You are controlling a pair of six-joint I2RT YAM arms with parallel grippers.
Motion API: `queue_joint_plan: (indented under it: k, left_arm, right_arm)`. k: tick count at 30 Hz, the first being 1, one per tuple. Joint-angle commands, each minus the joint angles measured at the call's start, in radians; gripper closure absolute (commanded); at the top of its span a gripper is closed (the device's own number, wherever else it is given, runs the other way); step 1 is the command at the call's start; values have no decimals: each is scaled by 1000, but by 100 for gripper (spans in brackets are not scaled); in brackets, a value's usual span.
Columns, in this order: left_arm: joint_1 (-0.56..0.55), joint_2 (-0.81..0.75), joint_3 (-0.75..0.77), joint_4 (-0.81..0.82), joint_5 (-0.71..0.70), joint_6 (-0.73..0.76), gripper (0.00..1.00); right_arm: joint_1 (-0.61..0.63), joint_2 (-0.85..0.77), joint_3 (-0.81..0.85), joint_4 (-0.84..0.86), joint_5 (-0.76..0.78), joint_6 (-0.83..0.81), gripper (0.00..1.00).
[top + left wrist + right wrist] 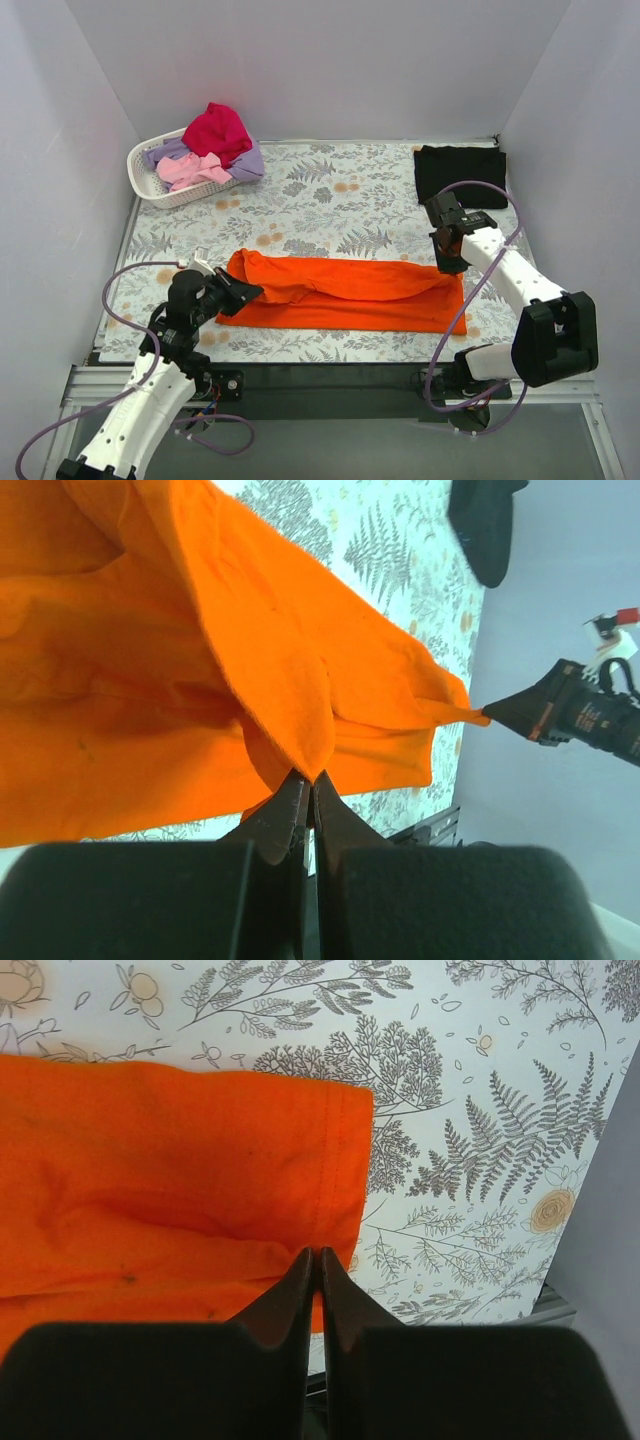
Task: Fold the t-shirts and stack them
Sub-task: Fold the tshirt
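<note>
Orange t-shirt (pixel 345 290) lies stretched between my left end effector (pixel 250 291) and right end effector (pixel 448 265), both clenched on its ends; I'd fold with edges aligned and tension even.

ROBOTICS LAB TEST CELL: Plain white panel walls (pixel 320 70) box in a table under a grey floral-patterned cloth (pixel 330 190). A black-and-white left robot arm (pixel 140 400) and right robot arm (pixel 505 268) stand bolted to a silvery metal rail (pixel 85 385), with lilac cables (pixel 107 297) looping.

Plain white walls (pixel 300 60) close the left, far and right sides; a grey floral cloth (pixel 330 190) lies flat under even light.
</note>
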Motion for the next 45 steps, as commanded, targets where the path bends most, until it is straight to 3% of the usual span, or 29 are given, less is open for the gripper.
queue_joint_plan:
  k: [1,4,5,6,7,8,10,11,14,18,22,29,33,45]
  left_arm:
    - [2,34,36,-35,54,10,100]
    - [2,45,54,-62,65,14,77]
    - [2,46,71,-73,54,16,61]
    - [2,45,74,-82,48,14,30]
    - [2,40,80,-95,40,13,15]
    - [2,38,87,-101,29,10,7]
    - [2,34,117,-115,-24,22,7]
    - [0,34,132,-119,-56,28,7]
    - [0,48,169,-55,-139,57,6]
    - [0,182,148,176,-77,59,5]
    - [-6,443,131,453,44,59,7]
    - [-83,611,176,549,-34,128,7]
    - [-86,734,159,572,5,131,7]
    - [-86,1027,168,657,-135,191,5]
  right_arm:
    - [41,25,63,-61,22,6,99]
    - [71,57,94,-101,35,27,97]
    - [77,71,114,-113,37,32,84]
    - [83,77,126,-125,38,43,80]
    - [98,85,137,-142,51,52,78]
    - [107,95,152,-177,87,64,67]
    - [135,103,196,-217,121,99,57]
    - [144,106,212,-252,161,110,40]
    - [158,108,263,-244,210,129,27]
    - [158,112,234,-36,140,40,26]
    - [148,115,145,188,2,26,29]
    - [118,43,-77,426,-199,90,30]
    - [66,46,-174,526,-282,113,30]
    - [-27,235,-188,687,-345,121,30]
